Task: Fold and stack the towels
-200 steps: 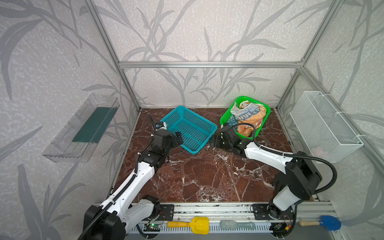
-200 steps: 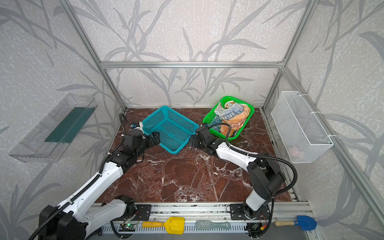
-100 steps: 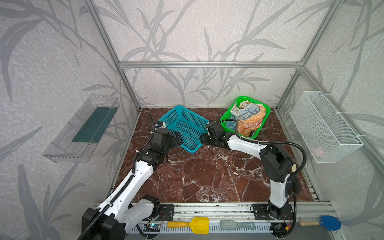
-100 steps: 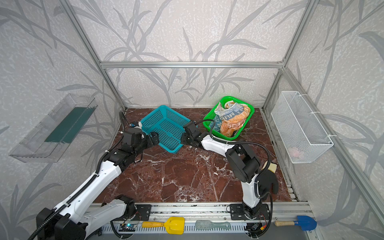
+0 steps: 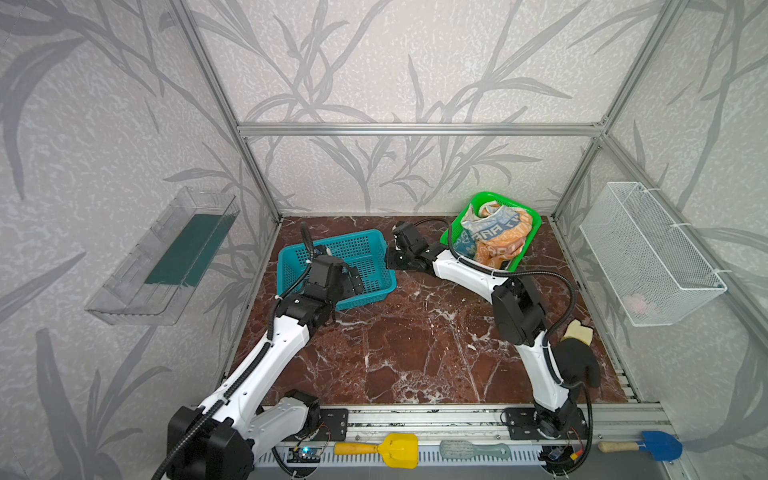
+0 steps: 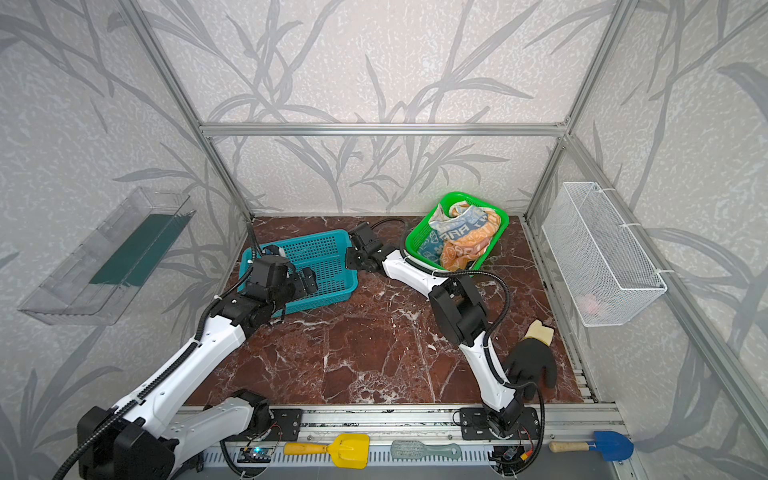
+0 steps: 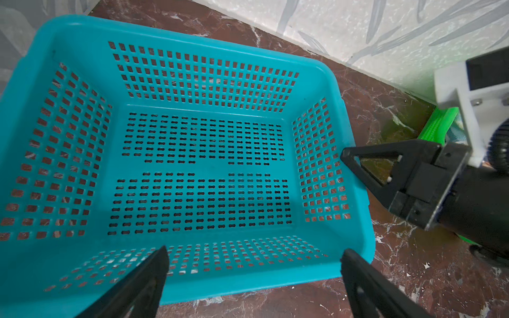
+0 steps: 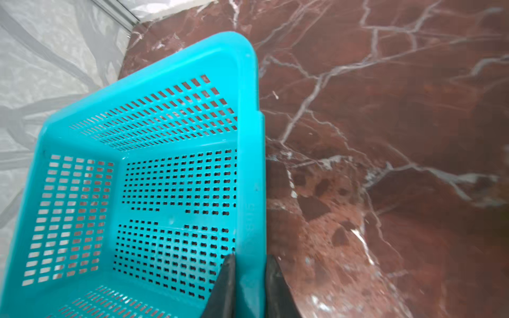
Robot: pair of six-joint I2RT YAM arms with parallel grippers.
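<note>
Right wrist view gives the news: the right gripper [image 8: 250, 256] now straddles the side rim of the teal perforated plastic basket [image 8: 250, 165]. One finger is inside the wall and one outside, with the jaws drawn narrow onto the plastic. A second ago those jaws stood wide and the gripper hung in the gap between the two baskets. It has since swung across toward the left arm's side and pinched the rim.

In both top views the teal basket also sits differently than it did. It has turned to lie more squarely and is closer to the left wall of the cell.

The left gripper [image 7: 254, 249] has not changed its spread. Its jaws are wide and hold nothing, and they hover over the near rim of the same basket. Both arms are therefore gathered at this one empty container.

The towels [image 5: 494, 239] are not in play yet. They lie crumpled together in the green plastic basket [image 5: 490, 194] at the back right of the dark red marble table [image 5: 415, 353]. Orange cloth and a blue lettered piece show on top, none of them folded.

I judge this to be preparation rather than folding. The robot seems to be positioning or steadying the teal basket, perhaps as the place for the finished stack or simply to clear working room. The folding and stacking itself is entirely ahead. The thin plastic rim may flex or slip in so narrow a pinch if the basket is dragged.
</note>
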